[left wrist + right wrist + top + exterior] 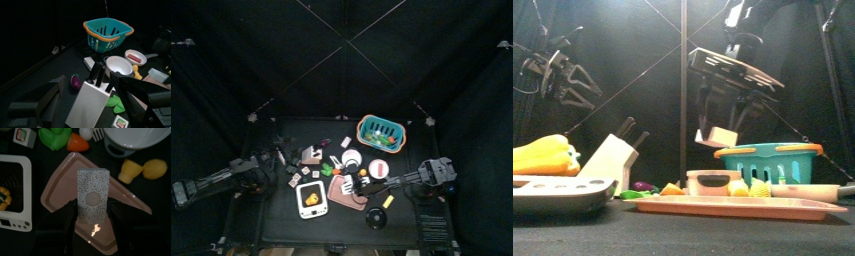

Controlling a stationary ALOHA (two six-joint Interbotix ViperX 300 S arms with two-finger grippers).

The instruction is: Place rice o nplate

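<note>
At the very front of the table lies the flat pink plate (740,207), with a grey and white tray (560,193) to its left. A yellow pepper (543,155) sits on that tray. Behind the tray stands a white knife block (607,160) with black handles sticking up.

The right gripper (716,137) hangs above the plate. Its jaws are closed on the rice (91,195), a small white block with grey speckles and a round patch on its front. No words can be read on it. The rice is up in the air, not touching the plate (70,185). In the right wrist view it is right over the pink plate.

Behind the plate is a teal basket (774,161) with an orange rim. A small white pot (711,181) stands next to the basket, on its left. A yellow lemon (155,168) and an orange piece of food (78,143) lie near the plate's far edge. A green thing (55,136) lies next to the orange piece.

The left gripper (273,158) is over the left side of the table, well away from the plate. Its jaws are open.

In the top view the white tray (311,203) has the yellow pepper on it, but no writing can be read.
</note>
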